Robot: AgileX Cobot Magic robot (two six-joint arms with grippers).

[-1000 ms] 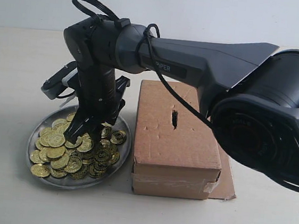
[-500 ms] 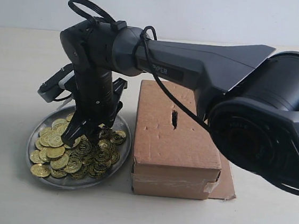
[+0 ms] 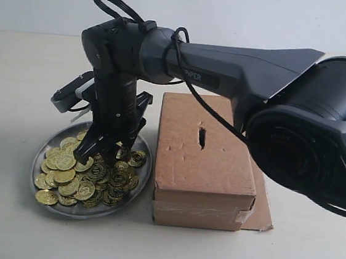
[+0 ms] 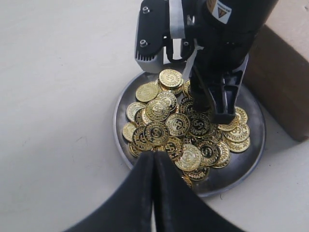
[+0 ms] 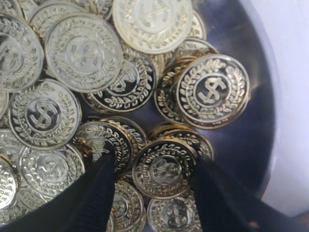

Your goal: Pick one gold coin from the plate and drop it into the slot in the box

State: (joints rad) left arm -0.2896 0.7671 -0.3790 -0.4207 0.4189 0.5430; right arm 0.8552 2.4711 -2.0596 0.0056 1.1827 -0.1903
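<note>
Down in the round silver-grey metal plate (image 3: 137,184) beneath, straddling one gold coin (image 5: 165,169) with the right gripper (image 5: 152,163) parted; leaned nearer the brown cardboard box (image 3: 206,170) alongside than before. Pressed closed: left gripper (image 4: 154,193).

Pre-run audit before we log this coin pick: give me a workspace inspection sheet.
Surface: pale table.
Job's things: plate heaped with gold coins; box beside it, slot on top, uncovered.
Clutter: flat cardboard sheet under the box.
Grippers: right gripper open, fingers astride one coin in the plate; left gripper shut, empty, off to the plate's side.
Cables: black cable looped over the right arm's wrist, slack along the arm.
Surroundings: plain pale wall.
</note>
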